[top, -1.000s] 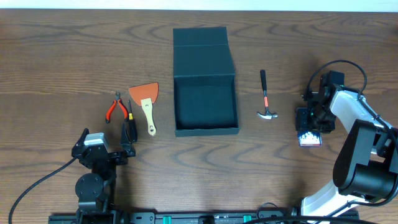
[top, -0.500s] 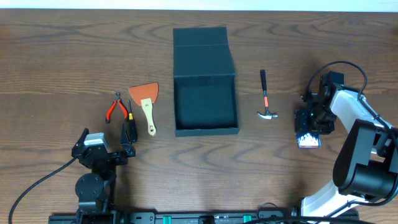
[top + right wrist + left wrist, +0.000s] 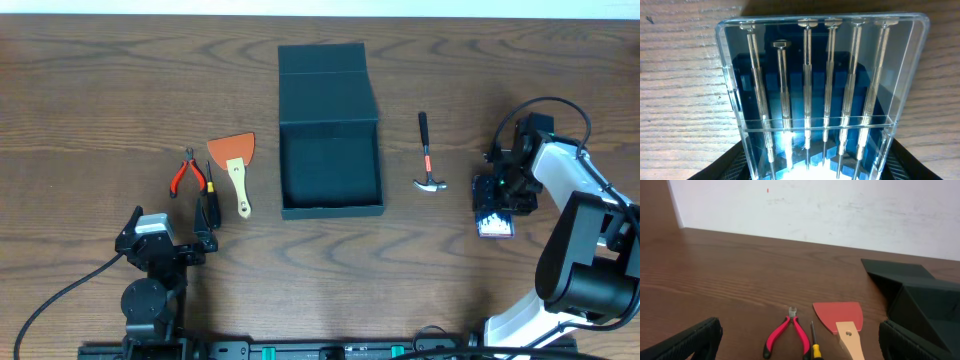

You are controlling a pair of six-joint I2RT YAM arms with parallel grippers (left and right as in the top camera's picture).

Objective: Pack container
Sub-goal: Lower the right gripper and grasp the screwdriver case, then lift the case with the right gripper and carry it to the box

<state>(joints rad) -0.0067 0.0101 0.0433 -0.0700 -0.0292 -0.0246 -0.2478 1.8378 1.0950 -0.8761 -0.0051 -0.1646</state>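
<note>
Dark teal-green container [image 3: 330, 165] at centre of table [image 3: 90, 80]: matte, rectangular, open on top w/ hinged flap lid laid back toward far edge.

Left of it, apart: orange scraper [image 3: 233, 160] w/ wooden handle, then screwdriver [image 3: 209, 195] and red-handled pliers [image 3: 186, 176], side by side, just ahead of left gripper [image 3: 167, 238]. Right of it, apart: small hammer [image 3: 427, 158], head toward near edge, lying btw container and right gripper [image 3: 497, 205].

Left arm folded low at near edge, fingers [image 3: 690, 340] spread wide and empty (tools in plain sight in wrist view). Right arm bent over right side of table, wrist pointed down, fingers [image 3: 732, 162] clamped on sides of clear case [image 3: 822, 75] w/ six precision drivers inside.
</note>
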